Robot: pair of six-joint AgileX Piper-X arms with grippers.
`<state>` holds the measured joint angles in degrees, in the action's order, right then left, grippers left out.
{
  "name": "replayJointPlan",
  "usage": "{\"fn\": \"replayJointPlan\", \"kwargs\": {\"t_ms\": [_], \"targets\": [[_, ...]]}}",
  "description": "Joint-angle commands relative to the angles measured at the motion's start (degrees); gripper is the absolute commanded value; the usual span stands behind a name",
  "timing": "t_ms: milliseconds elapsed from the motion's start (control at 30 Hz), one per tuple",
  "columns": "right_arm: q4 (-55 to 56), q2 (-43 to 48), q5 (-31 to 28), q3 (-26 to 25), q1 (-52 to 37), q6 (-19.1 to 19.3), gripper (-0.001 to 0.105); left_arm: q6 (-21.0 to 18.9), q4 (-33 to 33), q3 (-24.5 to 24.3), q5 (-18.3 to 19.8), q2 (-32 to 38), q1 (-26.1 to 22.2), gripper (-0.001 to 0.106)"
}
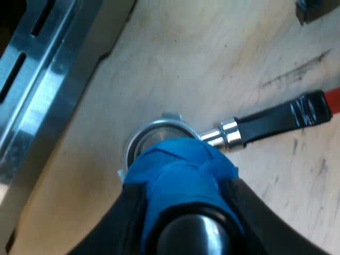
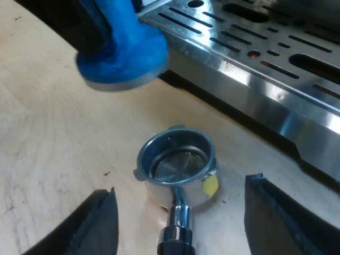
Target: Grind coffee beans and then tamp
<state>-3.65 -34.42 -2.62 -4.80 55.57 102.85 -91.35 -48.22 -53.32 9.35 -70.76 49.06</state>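
Worktop (image 2: 48, 159) of pale wood carries everything, with the espresso machine (image 2: 297, 122) just beyond your right hand (image 2: 180, 186), its slotted drip tray (image 2: 223, 37) nearest. That hand's fingers stand wide apart and empty, one on either side of the holder's neck, touching nothing.

The holder (image 2: 178, 164) lies flat on the worktop beneath both hands, cup mouth up. Its long axis runs from the cup along the dark handle (image 1: 276, 119) to the red end (image 1: 333, 98), pointing away from the machine. Your left hand (image 1: 183, 188) is clamped on the blue tamper (image 1: 178, 167) below its black knob (image 1: 191, 234). It holds the tamper above the cup and clear of it, flat face down, stem roughly upright. A small yellow sticker (image 2: 211, 185) sits on the cup's wall by the handle.

To tamp well, centre the face over the rim before descending, keep the stem square to the worktop, and press straight without rocking. I would steady the handle with your right hand so the holder cannot skid. One caution: the cup's metal floor looks bare, so I judge the grinding is not yet done.
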Motion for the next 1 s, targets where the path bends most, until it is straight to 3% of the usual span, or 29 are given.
{"fn": "replayJointPlan", "kwargs": {"t_ms": [33, 1000], "targets": [[-0.5, 0.5, 0.3, -0.2, 0.1, 0.2, 0.054, 0.4, 1.7, -0.5, -0.6, -0.7, 0.1, 0.000], [-0.5, 0.5, 0.3, -0.2, 0.1, 0.2, 0.054, 0.4, 4.0, -0.3, 0.7, -10.7, 0.1, 0.000]]}}
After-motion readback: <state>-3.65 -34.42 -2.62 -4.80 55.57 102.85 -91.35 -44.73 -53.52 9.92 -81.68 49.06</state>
